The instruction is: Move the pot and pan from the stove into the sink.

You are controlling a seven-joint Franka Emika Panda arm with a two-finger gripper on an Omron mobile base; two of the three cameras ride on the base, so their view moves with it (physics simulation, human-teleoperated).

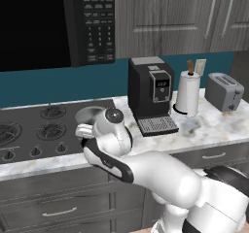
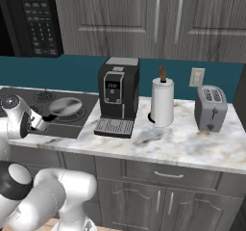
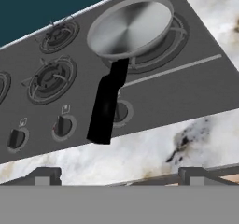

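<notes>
Hovering arm low before stove (image 3: 186, 85) front edge | jaws wide apart — empty | pan (image 3: 130, 29) on burner

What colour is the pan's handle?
Black, against the grey metal pan; its handle shows best in the hand view.

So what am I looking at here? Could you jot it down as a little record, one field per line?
setting: kitchen counter of white-grey marble
stove: dark cooktop with black burner grates and front knobs
pan: shallow grey metal, on a burner at the stove's right end, black handle pointing toward the front edge
gripper: open, holding nothing, short of the pan's handle
coffee machine: black, right of the stove
paper towel roll: white, upright
toaster: grey
</notes>
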